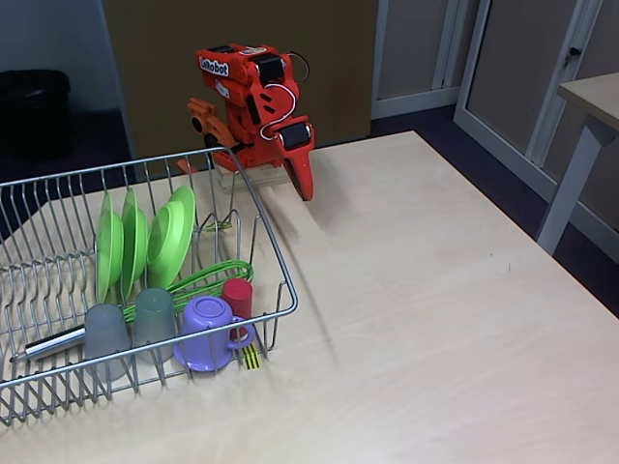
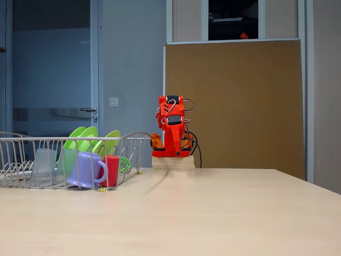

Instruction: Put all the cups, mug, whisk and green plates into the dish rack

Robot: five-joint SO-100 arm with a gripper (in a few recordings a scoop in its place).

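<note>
**Orange SO-100 arm, black servos, pale block base**

Arm (image 1: 253,101) bright orange printed plastic, blocky segments. Black servo bodies set into joints. Dark lettering on a white label on the top segment. Thin white and dark cables loop along the side. Gripper (image 1: 302,179) tapers to an orange pointed finger. Base sits on a pale block at the tabletop's far edge.

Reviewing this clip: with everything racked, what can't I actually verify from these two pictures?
- Gripper: folded down at the arm's base; its jaws are too small to read as open or shut in both fixed views.
- Dish rack: its left end is cut off by the picture's edge in both fixed views.
- Whisk: its handle is partly hidden behind the grey cups.
</note>
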